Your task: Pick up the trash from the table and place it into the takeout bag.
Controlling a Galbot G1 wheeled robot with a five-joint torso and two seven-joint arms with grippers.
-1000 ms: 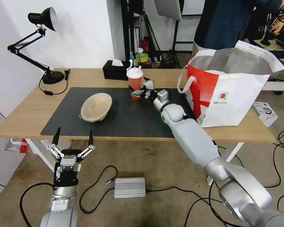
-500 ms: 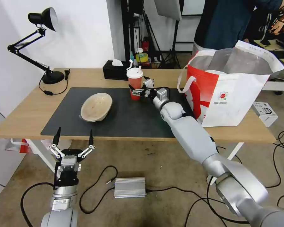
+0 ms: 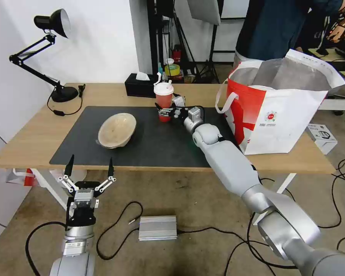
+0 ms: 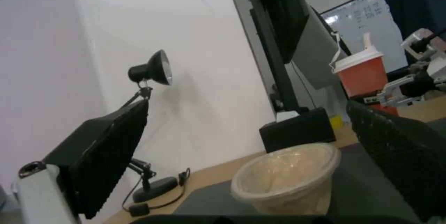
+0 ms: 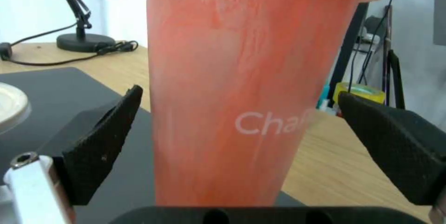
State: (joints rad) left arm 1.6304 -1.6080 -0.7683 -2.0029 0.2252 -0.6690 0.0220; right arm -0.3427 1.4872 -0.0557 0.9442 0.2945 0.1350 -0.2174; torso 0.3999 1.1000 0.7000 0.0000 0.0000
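One gripper, the right gripper (image 3: 165, 112), has edged closer round the red cup (image 3: 164, 100) near the mat's (image 3: 149, 149) far edge, jaws wide and not yet gripping, while the left gripper (image 3: 89, 170) is open in front of the table's (image 3: 34, 134) near edge.

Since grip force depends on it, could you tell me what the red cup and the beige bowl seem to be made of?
The red cup looks like translucent plastic with printed lettering and a white lid, likely plastic. The beige bowl seems thin translucent plastic: light passes through its glossy wall.
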